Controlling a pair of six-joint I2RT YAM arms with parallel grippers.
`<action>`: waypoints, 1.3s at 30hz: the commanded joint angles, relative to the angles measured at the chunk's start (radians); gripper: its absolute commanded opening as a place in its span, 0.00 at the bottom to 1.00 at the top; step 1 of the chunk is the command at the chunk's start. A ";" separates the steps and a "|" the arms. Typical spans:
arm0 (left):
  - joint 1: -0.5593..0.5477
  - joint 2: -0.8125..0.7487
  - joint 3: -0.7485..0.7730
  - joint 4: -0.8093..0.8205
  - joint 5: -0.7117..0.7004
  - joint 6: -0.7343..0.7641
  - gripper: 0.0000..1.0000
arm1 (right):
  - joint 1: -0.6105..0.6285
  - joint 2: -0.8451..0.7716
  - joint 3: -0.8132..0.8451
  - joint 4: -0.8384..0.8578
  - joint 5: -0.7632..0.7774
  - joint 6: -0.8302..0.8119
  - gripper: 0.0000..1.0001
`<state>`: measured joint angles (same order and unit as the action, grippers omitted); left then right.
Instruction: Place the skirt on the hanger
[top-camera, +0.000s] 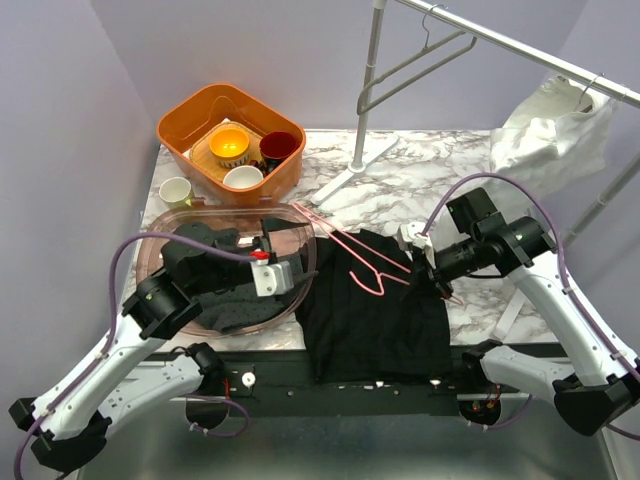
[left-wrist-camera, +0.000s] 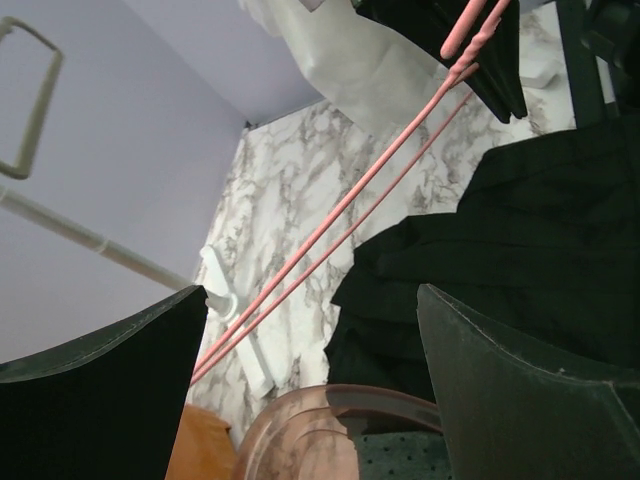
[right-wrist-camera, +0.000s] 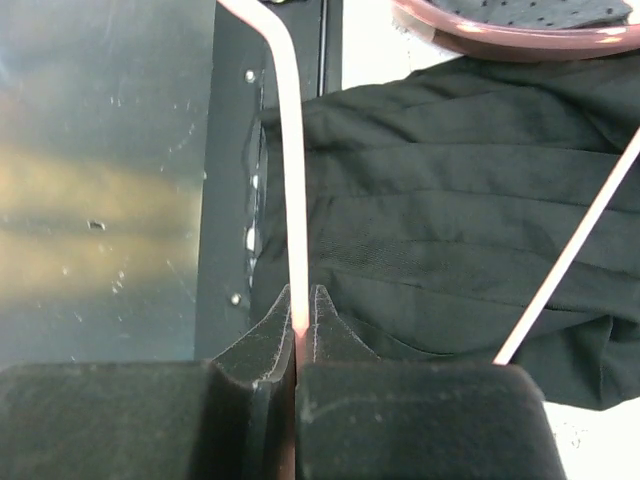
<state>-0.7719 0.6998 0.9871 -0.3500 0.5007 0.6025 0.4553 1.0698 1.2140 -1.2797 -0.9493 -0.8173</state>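
The black skirt (top-camera: 375, 310) lies flat at the table's near edge, between the two arms. A pink wire hanger (top-camera: 350, 245) lies slanted across its upper part. My right gripper (top-camera: 442, 283) is shut on the hanger's right end, and in the right wrist view the pink hanger wire (right-wrist-camera: 293, 200) runs straight out from between the shut fingers of the gripper (right-wrist-camera: 300, 310), above the skirt (right-wrist-camera: 450, 230). My left gripper (top-camera: 295, 262) hovers open over the pink tub's right rim, left of the skirt. Between its wide fingers (left-wrist-camera: 530, 400) nothing is held; the hanger (left-wrist-camera: 340, 215) and skirt (left-wrist-camera: 520, 230) lie beyond.
A clear pink tub (top-camera: 165, 235) holding dark dotted cloth sits under the left arm. An orange basin (top-camera: 175, 125) with bowls and a white cup (top-camera: 175, 190) stand at the back left. A garment rack (top-camera: 370, 90) carries a grey hanger (top-camera: 420, 60) and a white garment (top-camera: 550, 130).
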 joint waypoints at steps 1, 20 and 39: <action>-0.027 0.124 -0.015 -0.029 0.087 0.022 0.98 | 0.023 0.025 -0.007 -0.118 0.010 -0.137 0.01; -0.145 0.302 -0.024 0.003 0.097 -0.243 0.00 | 0.060 -0.007 -0.074 -0.118 0.078 -0.178 0.12; -0.191 0.317 -0.176 0.384 0.121 -0.748 0.00 | 0.060 -0.010 -0.002 0.195 -0.152 0.135 0.54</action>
<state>-0.9474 1.0122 0.8158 -0.0887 0.6216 -0.0509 0.5095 1.0397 1.1931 -1.1908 -1.0195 -0.7853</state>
